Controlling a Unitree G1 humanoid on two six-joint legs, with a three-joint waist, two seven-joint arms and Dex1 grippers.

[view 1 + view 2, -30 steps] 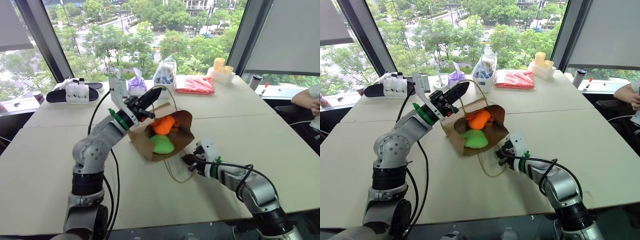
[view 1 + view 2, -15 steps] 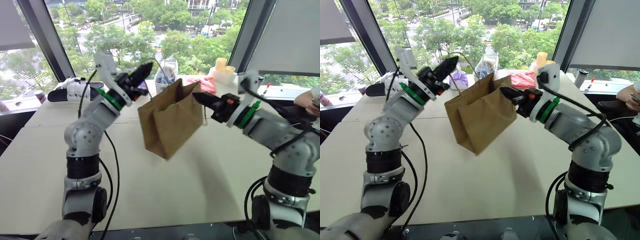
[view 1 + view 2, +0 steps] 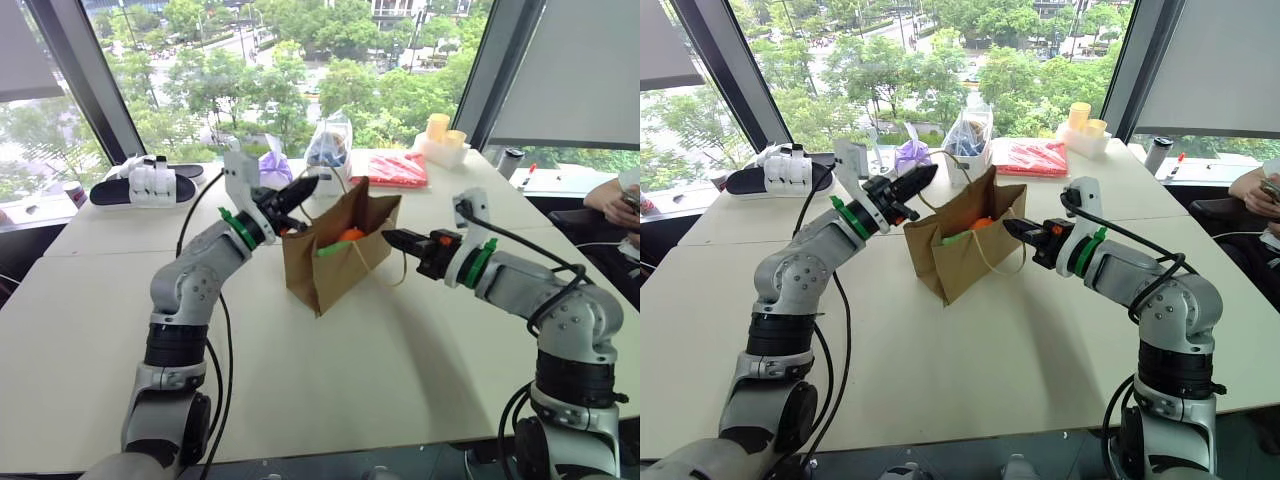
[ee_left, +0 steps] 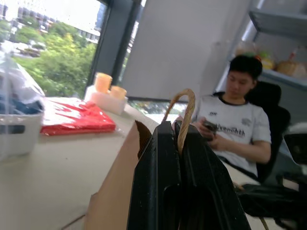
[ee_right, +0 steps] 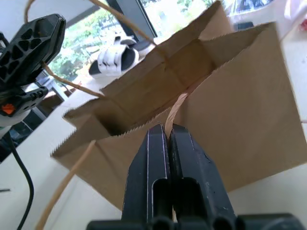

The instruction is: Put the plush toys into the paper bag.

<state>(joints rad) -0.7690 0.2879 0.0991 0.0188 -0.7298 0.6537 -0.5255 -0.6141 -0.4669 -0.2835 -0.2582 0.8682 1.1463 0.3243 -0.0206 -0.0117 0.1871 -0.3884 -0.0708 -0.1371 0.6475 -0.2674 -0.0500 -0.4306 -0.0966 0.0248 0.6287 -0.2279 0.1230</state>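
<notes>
**Paper bag upright between two pincers, each pinching a handle**

The pale surface [image 3: 330, 370] stretches to the windows. Near its middle stands the brown paper bag [image 3: 330, 260], upright, its bottom corner on the surface and its mouth open upward. Inside the mouth sit the plush toys: the orange toy [image 3: 349, 235] toward the far side and the green toy [image 3: 334, 247] just in front of it, both mostly hidden by the bag's wall.

The left pincer [image 3: 303, 189] reaches in from the left above the bag's rim, its fingers pressed together on the left handle [image 4: 186, 112], a twisted paper loop that rises between the black fingers in the left wrist view. The right pincer [image 3: 397, 240] comes in level from the right, close beside the bag, also pressed together, and pinches the right handle [image 5: 173, 111], whose loop hangs down the bag's near face.

Along the far edge of the surface lie a pair of black-and-white slippers [image 3: 150, 184], a purple pouch [image 3: 274, 168], a clear plastic bag with blue contents [image 3: 331, 145], a red packet [image 3: 391, 170] and two yellow cups [image 3: 444, 133] in a white holder. A person in a white shirt [image 4: 235, 127] sits at the right side, looking at a phone.
</notes>
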